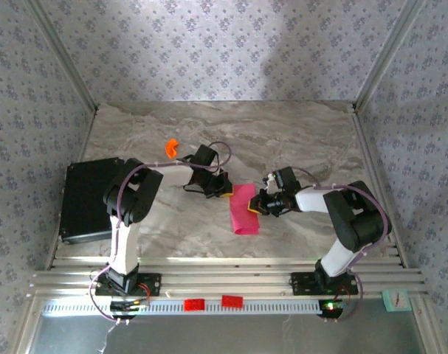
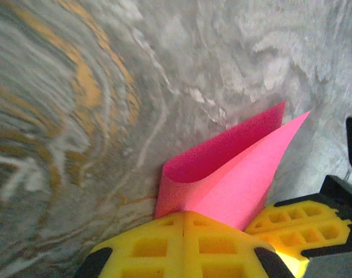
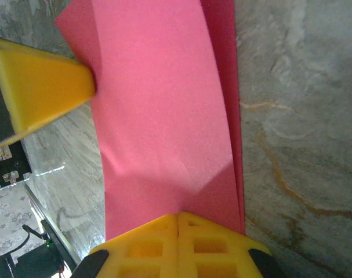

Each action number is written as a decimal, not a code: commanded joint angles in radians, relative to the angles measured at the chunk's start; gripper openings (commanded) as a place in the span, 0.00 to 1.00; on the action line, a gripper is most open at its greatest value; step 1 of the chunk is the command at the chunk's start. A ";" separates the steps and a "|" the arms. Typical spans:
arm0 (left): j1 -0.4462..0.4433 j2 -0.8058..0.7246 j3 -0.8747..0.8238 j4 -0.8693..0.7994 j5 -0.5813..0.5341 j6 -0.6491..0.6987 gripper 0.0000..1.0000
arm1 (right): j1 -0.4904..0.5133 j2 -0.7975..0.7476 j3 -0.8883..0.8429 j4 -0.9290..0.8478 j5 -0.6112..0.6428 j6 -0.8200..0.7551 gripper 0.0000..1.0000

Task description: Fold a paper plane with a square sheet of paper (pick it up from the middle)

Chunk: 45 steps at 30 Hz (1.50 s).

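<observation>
pink paper [image 1: 243,215] on the tabletop [image 1: 172,133]; left claw [image 1: 224,190] pinches its 10 o'clock corner, right claw [image 1: 261,206] its 3 o'clock edge.

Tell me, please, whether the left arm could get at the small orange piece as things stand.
Reach, probably yes: the orange piece lies near the left gripper, bare table between. But that gripper is shut on the pink paper, so it must release first.
</observation>
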 commanded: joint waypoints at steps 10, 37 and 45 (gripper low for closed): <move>0.043 -0.040 -0.001 0.051 -0.166 -0.100 0.00 | 0.001 0.042 -0.069 -0.172 0.124 0.018 0.00; 0.016 0.062 0.017 0.081 -0.063 -0.007 0.00 | 0.002 0.035 -0.073 -0.161 0.125 0.032 0.00; 0.082 0.046 0.064 0.046 -0.091 -0.018 0.00 | 0.022 0.034 -0.081 -0.124 0.137 0.067 0.00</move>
